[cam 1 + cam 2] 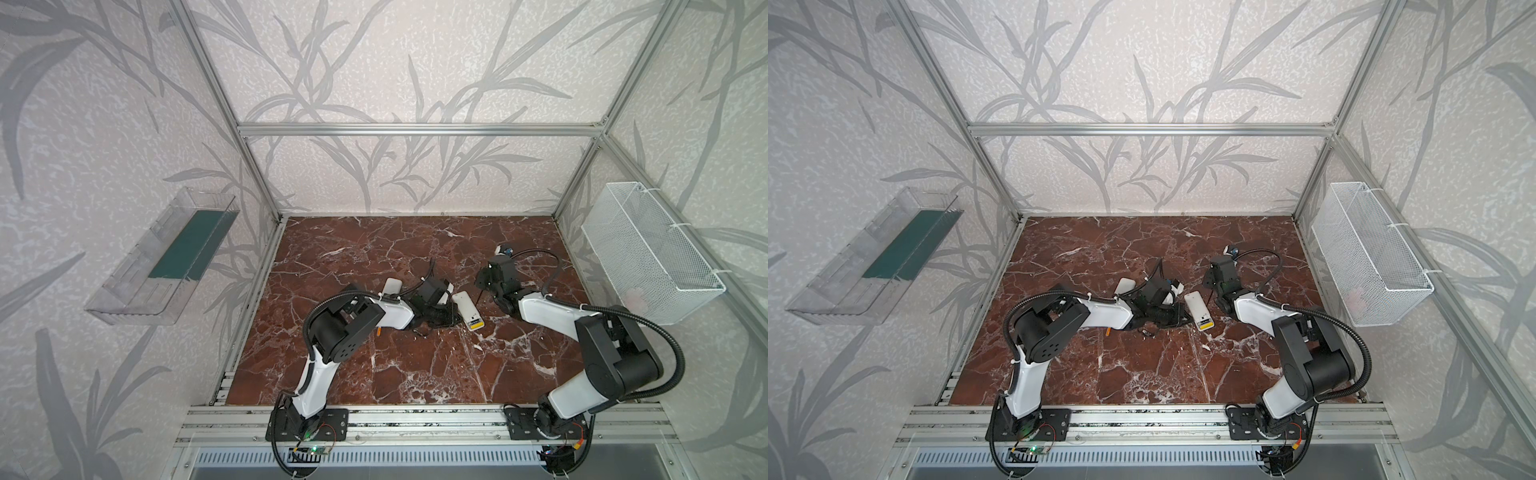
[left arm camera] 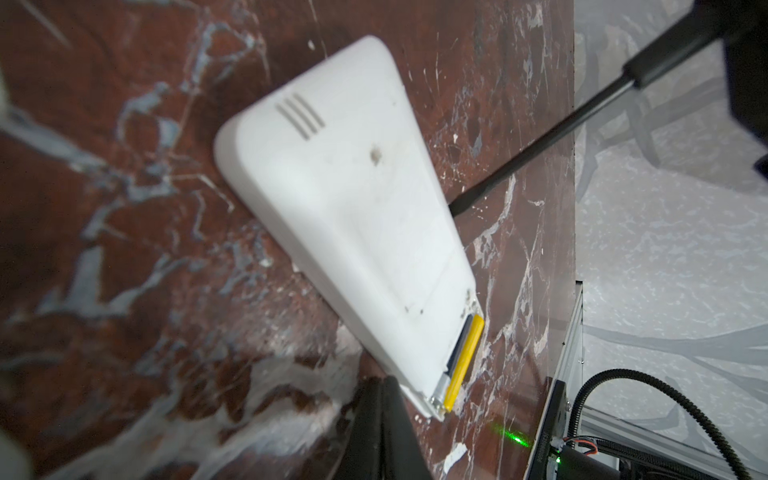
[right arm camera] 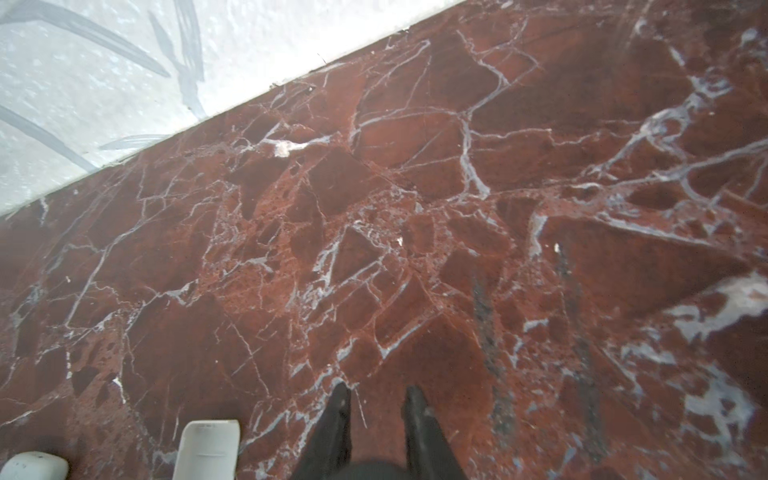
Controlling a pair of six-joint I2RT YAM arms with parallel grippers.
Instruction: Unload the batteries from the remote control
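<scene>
The white remote control (image 1: 465, 307) (image 2: 353, 216) lies face down mid-table. A yellow battery (image 2: 465, 357) (image 1: 476, 325) sits in its open end, next to a dark strip with a silver tip. An orange battery (image 1: 379, 331) (image 1: 1108, 331) lies on the table by my left forearm, and a small dark piece (image 1: 1146, 331) lies beside it. My left gripper (image 2: 384, 386) (image 1: 455, 320) is shut and empty, its tips right at the remote's open end. My right gripper (image 3: 378, 395) (image 1: 482, 282) grips a screwdriver, whose black shaft (image 2: 540, 141) touches the table at the remote's far side.
Another white rounded piece (image 1: 392, 286) (image 3: 33, 465) lies behind my left arm. A clear plastic bin (image 1: 166, 257) hangs on the left wall. A white mesh basket (image 1: 648, 253) hangs on the right wall. Aluminium posts frame the red marble table (image 1: 415, 374).
</scene>
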